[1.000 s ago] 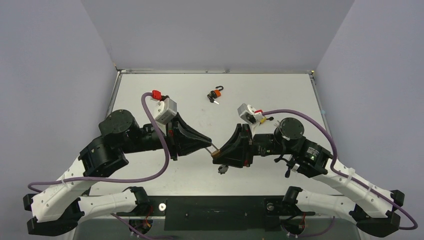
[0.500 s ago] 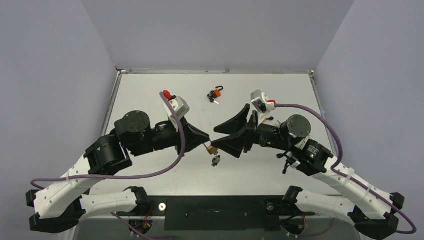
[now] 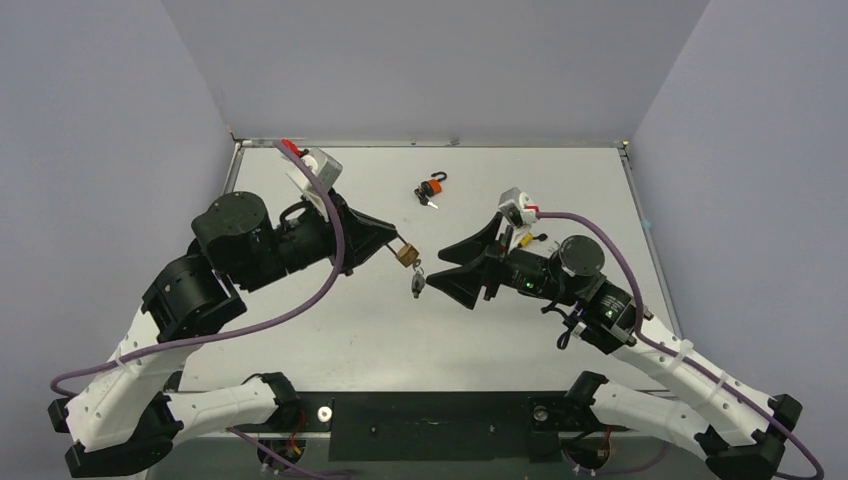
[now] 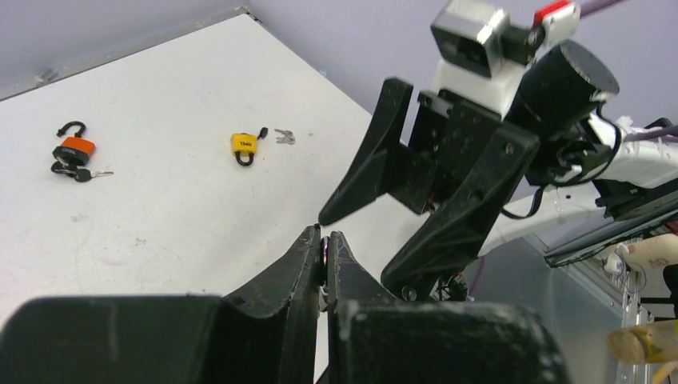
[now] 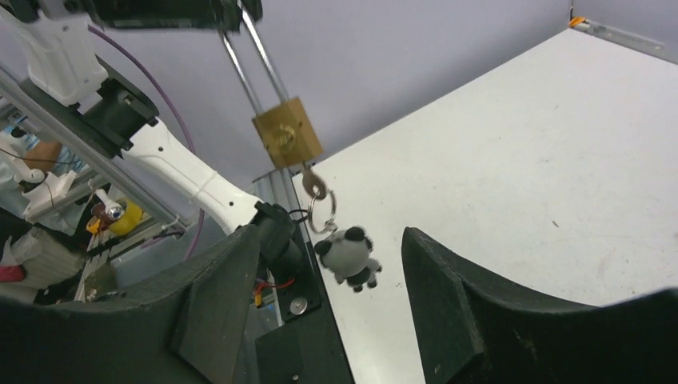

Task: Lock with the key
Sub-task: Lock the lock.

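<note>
A brass padlock (image 3: 405, 253) hangs from my left gripper (image 3: 394, 244), which is shut on its shackle above the table. In the right wrist view the padlock (image 5: 286, 132) has a key (image 5: 314, 184) stuck in its underside. A ring and a small panda charm (image 5: 348, 256) dangle from the key. My right gripper (image 3: 437, 266) is open just right of the charm (image 3: 416, 285) and touches nothing. The left wrist view shows my left gripper (image 4: 324, 237) shut, with a thin sliver of metal between the pads, and the right gripper (image 4: 356, 248) facing it.
An orange padlock (image 4: 72, 150) with an open shackle and keys lies at the back of the table (image 3: 330, 330). A yellow padlock (image 4: 244, 144) and its keys (image 4: 284, 136) lie further right, beside the right arm.
My right gripper has opened, let go of the key and moved toward the back of the table. My left arm has carried the padlock up and toward the back, the key dangling.
</note>
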